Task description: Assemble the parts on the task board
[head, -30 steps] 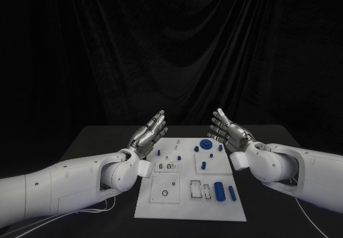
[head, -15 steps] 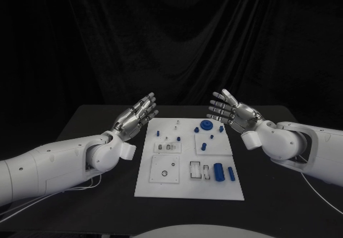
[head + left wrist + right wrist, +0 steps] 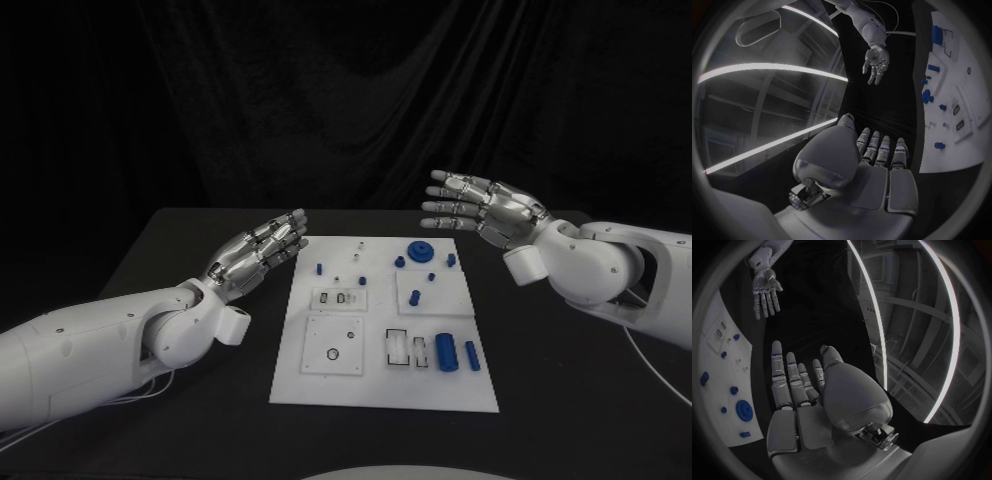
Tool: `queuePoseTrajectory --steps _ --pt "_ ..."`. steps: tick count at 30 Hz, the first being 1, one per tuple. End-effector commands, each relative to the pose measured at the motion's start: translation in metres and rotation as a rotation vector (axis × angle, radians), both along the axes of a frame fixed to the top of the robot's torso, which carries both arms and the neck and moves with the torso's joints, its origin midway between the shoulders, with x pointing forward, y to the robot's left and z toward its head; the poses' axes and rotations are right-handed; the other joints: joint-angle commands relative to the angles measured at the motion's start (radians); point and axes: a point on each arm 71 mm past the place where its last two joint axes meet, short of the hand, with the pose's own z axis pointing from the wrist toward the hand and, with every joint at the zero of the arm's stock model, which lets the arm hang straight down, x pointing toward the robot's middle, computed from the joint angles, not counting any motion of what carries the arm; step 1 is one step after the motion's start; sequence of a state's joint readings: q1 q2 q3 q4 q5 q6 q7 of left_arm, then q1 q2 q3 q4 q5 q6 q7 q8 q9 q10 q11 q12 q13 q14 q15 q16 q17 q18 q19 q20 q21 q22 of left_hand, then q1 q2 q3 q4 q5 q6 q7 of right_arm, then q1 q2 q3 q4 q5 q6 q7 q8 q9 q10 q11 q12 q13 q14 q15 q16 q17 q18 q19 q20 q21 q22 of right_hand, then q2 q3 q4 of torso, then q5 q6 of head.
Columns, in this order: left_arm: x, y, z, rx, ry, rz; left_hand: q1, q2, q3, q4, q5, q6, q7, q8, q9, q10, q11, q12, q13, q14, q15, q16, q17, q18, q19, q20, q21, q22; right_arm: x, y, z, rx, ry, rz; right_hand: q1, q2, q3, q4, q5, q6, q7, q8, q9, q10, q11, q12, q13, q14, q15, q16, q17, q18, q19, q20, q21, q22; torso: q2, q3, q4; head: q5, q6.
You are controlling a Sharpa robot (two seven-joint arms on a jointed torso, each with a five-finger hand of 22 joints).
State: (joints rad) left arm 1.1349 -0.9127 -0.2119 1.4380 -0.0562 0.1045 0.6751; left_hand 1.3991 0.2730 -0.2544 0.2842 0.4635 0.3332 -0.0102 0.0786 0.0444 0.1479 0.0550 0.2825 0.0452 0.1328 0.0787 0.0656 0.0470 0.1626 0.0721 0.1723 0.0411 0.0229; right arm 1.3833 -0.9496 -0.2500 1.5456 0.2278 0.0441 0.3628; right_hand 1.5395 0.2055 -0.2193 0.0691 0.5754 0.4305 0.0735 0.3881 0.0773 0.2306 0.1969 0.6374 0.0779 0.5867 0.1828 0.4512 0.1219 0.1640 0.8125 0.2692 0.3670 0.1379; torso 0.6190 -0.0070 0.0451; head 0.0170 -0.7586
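The white task board lies in the middle of the black table. Small blue parts sit on it: a round gear near the far edge, a thick cylinder and a thin peg near the front right. My left hand hovers beside the board's left edge, fingers close together and slightly curled, holding nothing. My right hand is raised above the board's far right corner, fingers spread, empty. The left wrist view shows the left hand's fingers beside the board; the right wrist view shows the right hand beside the gear.
Shallow rectangular recesses and a square plate with a round hole mark the board's front half. Black tabletop spreads to both sides. A dark curtain hangs behind the table.
Both hands have moved apart from the board. The left hand has sunk lower and further left; the right hand has risen and turned with its fingers pointing inward.
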Motion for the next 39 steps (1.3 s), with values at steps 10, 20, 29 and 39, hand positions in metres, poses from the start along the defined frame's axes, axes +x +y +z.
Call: queuePoseTrajectory --steps 10,20,29,39 --pt "-0.02 0.014 0.027 -0.117 -0.141 0.043 0.011 0.0 0.009 0.001 0.008 0.028 0.014 0.012 0.004 0.013 0.016 0.019 0.003 0.012 0.005 0.01 0.002 0.011 0.003 0.014 0.008 0.002 0.02 0.006 0.058 -0.811 -0.288 0.143 0.046 -0.038 0.004 -0.074 -0.164 0.18 0.042 0.074 0.004 0.257 -0.037 0.071 -0.011 0.421 -0.107 0.117 0.035 0.019 0.256 -0.099 0.225 0.108 0.056 -0.0055 0.0194 -0.025 -0.064" --pt "-0.029 0.015 0.038 -0.154 -0.153 0.043 0.0 0.002 0.005 0.006 -0.013 0.026 0.019 0.011 0.003 0.01 0.026 0.017 0.002 0.007 0.011 0.008 0.0 0.01 0.0 0.019 0.006 0.001 0.028 0.018 0.073 -1.416 -0.648 0.151 0.049 -0.101 0.062 0.032 -0.318 0.274 0.011 -0.016 -0.007 0.438 -0.089 -0.025 -0.013 0.633 -0.185 0.5 0.236 -0.052 0.505 -0.168 0.858 0.805 0.094 -0.012 0.0385 -0.045 -0.103" --pt "-0.036 0.016 0.049 -0.178 -0.168 0.033 -0.006 0.006 0.005 0.004 -0.015 0.018 0.024 0.008 0.002 0.007 0.037 0.016 0.001 0.0 0.017 0.006 -0.003 0.009 -0.004 0.023 0.004 0.0 0.031 0.028 0.071 -1.679 -0.913 0.071 0.05 -0.18 0.164 0.098 -0.27 0.34 -0.01 -0.078 0.002 0.548 -0.103 -0.101 -0.015 0.773 -0.202 0.686 0.492 -0.118 0.652 -0.179 1.111 1.223 0.123 -0.0253 0.0564 -0.055 -0.111" --pt "-0.037 0.019 0.052 -0.21 -0.148 0.044 -0.008 0.008 0.006 0.002 -0.01 0.02 0.029 0.008 0.002 0.007 0.046 0.018 0.001 -0.003 0.021 0.005 -0.004 0.008 -0.005 0.027 0.004 -0.001 0.033 0.033 0.056 -1.738 -1.0 0.067 0.041 -0.233 0.233 0.131 -0.256 0.352 -0.023 -0.138 0.007 0.578 -0.108 -0.168 -0.013 0.818 -0.21 0.704 0.55 -0.137 0.694 -0.187 1.155 1.315 0.159 -0.0327 0.0841 -0.095 -0.088"
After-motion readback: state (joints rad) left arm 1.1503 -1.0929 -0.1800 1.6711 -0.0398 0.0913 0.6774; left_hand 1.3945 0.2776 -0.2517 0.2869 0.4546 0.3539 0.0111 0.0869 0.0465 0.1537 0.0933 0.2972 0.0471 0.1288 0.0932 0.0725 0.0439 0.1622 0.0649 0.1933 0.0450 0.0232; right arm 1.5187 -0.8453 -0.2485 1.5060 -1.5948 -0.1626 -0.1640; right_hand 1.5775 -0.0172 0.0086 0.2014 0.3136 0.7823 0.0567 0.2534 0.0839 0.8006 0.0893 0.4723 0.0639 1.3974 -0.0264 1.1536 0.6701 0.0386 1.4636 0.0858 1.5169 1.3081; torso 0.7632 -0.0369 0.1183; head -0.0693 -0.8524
